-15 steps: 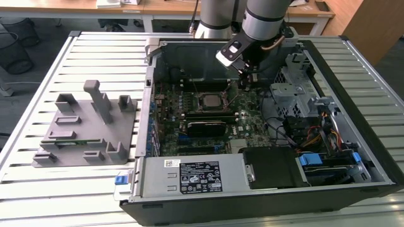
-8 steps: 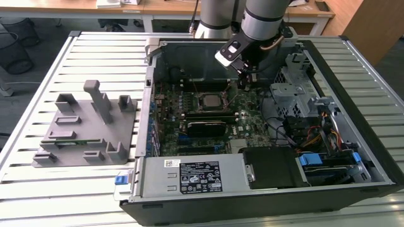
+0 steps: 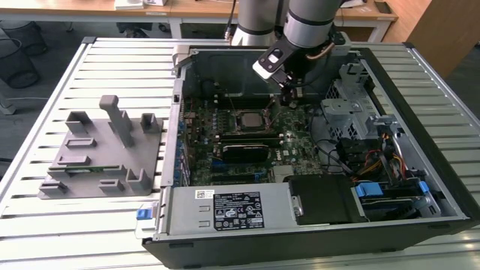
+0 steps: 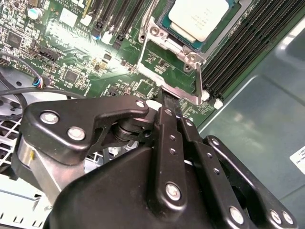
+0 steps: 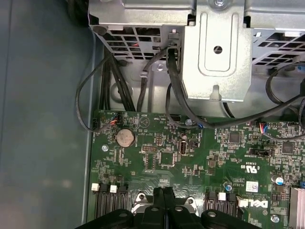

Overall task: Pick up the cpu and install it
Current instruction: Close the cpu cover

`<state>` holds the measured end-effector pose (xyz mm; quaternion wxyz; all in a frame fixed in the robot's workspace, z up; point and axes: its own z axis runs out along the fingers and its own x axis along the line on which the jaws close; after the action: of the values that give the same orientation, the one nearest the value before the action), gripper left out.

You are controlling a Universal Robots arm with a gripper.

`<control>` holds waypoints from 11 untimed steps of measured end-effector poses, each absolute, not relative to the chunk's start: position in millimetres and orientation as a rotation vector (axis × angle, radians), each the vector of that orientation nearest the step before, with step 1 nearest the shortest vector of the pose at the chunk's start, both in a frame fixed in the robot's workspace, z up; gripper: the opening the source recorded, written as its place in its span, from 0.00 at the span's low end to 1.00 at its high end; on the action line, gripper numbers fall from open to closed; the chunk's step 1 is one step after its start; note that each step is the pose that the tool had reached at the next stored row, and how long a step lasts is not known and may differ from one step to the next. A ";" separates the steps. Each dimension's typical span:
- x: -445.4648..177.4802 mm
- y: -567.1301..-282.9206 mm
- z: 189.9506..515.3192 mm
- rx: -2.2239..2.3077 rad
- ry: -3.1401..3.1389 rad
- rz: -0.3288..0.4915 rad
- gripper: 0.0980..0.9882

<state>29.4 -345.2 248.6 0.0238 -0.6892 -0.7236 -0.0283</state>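
The cpu (image 3: pixel 248 119) lies flat in the motherboard socket, silvery top up; in the second wrist view the cpu (image 4: pixel 198 16) shows with a thin dark rim. My gripper (image 3: pixel 289 102) hangs over the board just to the exterior view's right of the socket. Its black fingers (image 4: pixel 167 119) are pressed together, and I see nothing between them. The tips of the gripper (image 4: pixel 167 101) stand at the edge of the silvery socket frame (image 4: pixel 167 59), apart from the cpu. In the first wrist view the gripper (image 5: pixel 163 192) points down at the green board.
The open computer case (image 3: pixel 442 169) rests on a slatted table. A grey fixture block (image 3: pixel 105 152) stands at the exterior view's left. Inside the case are a drive cage (image 5: pixel 217 52), black cables (image 5: pixel 119 90), memory slots (image 4: pixel 248 43) and a power supply (image 3: pixel 225 209).
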 end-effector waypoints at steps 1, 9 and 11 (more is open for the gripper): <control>28.9 -345.2 248.6 -2.133 -2.240 -0.087 0.01; 25.7 -345.2 248.6 -2.133 -2.240 -0.087 0.01; 24.9 -345.2 248.5 -2.133 -2.240 -0.088 0.01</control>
<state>24.9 -345.2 248.5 0.0238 -0.6892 -0.7236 -0.0283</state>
